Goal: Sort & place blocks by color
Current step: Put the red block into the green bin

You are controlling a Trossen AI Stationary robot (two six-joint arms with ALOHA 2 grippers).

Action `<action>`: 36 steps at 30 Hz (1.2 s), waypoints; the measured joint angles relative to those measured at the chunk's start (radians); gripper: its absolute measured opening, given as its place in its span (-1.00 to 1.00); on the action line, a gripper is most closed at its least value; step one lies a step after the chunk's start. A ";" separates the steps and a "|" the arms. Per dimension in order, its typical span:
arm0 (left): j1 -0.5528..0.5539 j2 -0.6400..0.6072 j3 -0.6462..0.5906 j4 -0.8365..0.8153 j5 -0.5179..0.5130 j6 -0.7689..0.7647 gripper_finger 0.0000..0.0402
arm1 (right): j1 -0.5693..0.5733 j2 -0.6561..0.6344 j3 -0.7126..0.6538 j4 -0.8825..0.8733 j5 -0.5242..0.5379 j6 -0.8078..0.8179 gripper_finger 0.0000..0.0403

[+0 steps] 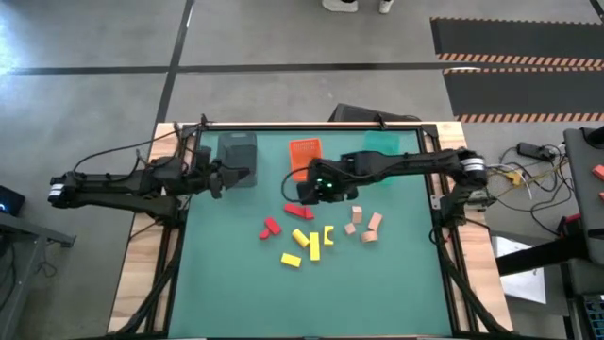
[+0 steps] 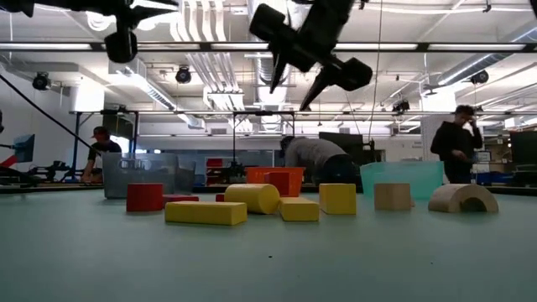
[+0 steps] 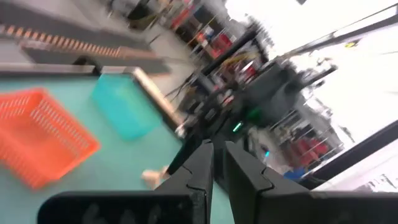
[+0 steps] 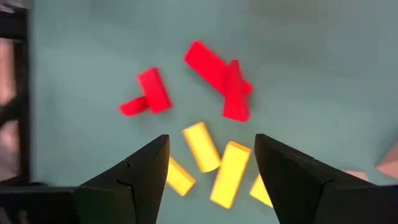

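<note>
The blocks lie loose on the green table. Red blocks (image 1: 271, 228) (image 4: 214, 65) are to the left, yellow blocks (image 1: 302, 236) (image 4: 202, 146) in the middle near side, and tan blocks (image 1: 363, 225) to the right. My right gripper (image 4: 211, 163) hangs open above the red and yellow blocks, slanting down, touching nothing; it also shows in the high view (image 1: 300, 196) and in the low view (image 2: 294, 88). My left gripper (image 3: 214, 168) is shut and empty. It is held level and high beside the dark grey tray (image 1: 238, 151).
Three trays stand along the far edge: the dark grey one at left, an orange tray (image 1: 304, 151) in the middle and a teal tray (image 1: 382, 142) at right. Bare green table lies in front of the blocks. People show in the room behind (image 2: 457, 138).
</note>
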 joint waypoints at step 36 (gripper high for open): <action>0.000 -0.271 0.000 0.106 -0.029 0.195 -0.90 | -0.022 0.474 0.410 -0.306 0.030 -0.167 0.11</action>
